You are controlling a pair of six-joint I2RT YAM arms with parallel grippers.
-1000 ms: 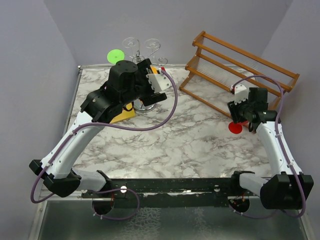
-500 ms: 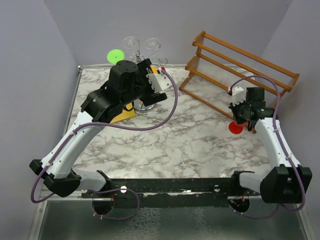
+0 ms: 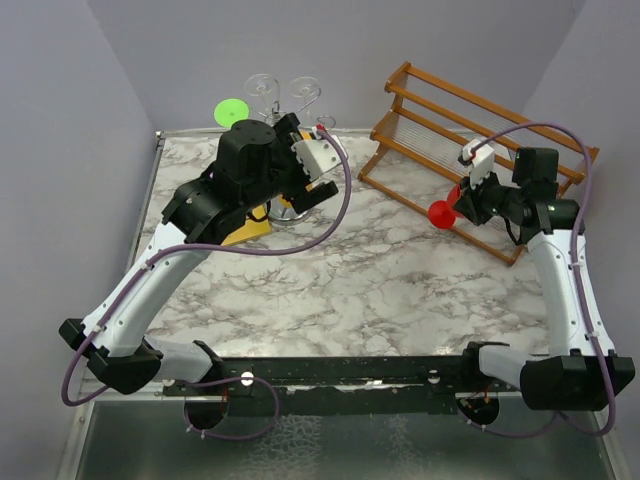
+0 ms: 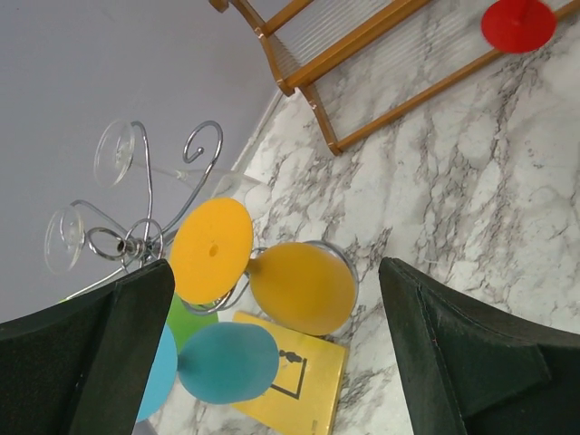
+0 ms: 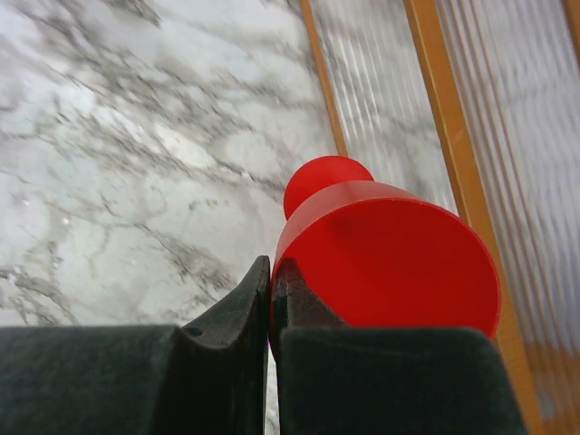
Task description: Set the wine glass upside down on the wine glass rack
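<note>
My right gripper [image 3: 468, 205] is shut on the bowl rim of a red wine glass [image 3: 441, 212] and holds it off the table, slightly tilted, with the round foot pointing down and to the left. In the right wrist view the fingertips [image 5: 272, 267] pinch the red wall [image 5: 390, 254]. The chrome wine glass rack [image 3: 288, 105] stands at the back left. On it hang orange [image 4: 302, 287], teal [image 4: 227, 362], green and clear [image 4: 118, 149] glasses. My left gripper [image 3: 312, 185] is open and empty, just above and in front of that rack [image 4: 145, 240].
The brown wooden slatted rack [image 3: 480, 130] stands at the back right, right behind the red glass, and also shows in the right wrist view [image 5: 453, 136]. A yellow card [image 3: 245, 232] lies beside the chrome rack's base. Grey walls close in the table at the back and sides.
My right gripper has lifted the red glass from the table by the wooden rack, carried it up and leftward, and tilted it a little. The left arm has barely moved.
</note>
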